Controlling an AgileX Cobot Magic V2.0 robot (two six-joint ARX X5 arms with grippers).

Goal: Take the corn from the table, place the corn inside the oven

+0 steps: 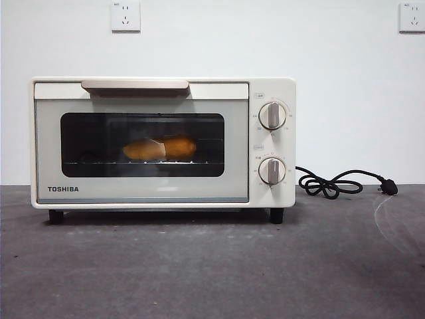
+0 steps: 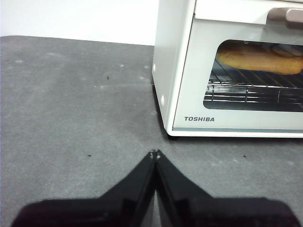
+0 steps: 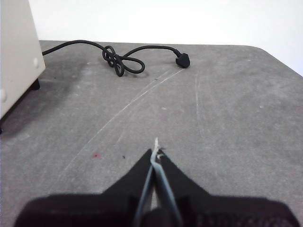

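Observation:
The corn (image 1: pixel 160 148) lies on the wire rack inside the cream-white oven (image 1: pixel 163 90), seen through the dark glass of its closed door; the left wrist view shows the corn (image 2: pixel 258 58) too, behind the glass. The oven (image 2: pixel 222 94) stands on the dark grey table (image 1: pixel 212 266). My left gripper (image 2: pixel 155 153) is shut and empty, low over the table off the oven's front left corner. My right gripper (image 3: pixel 156 152) is shut and empty over the table beyond the oven's (image 3: pixel 16 52) right side. Neither arm shows in the front view.
A black power cord (image 1: pixel 332 184) with its plug (image 1: pixel 388 188) lies coiled on the table to the right of the oven; the right wrist view shows the cord (image 3: pixel 120 61) ahead. Two wall sockets (image 1: pixel 125 16) sit on the white wall.

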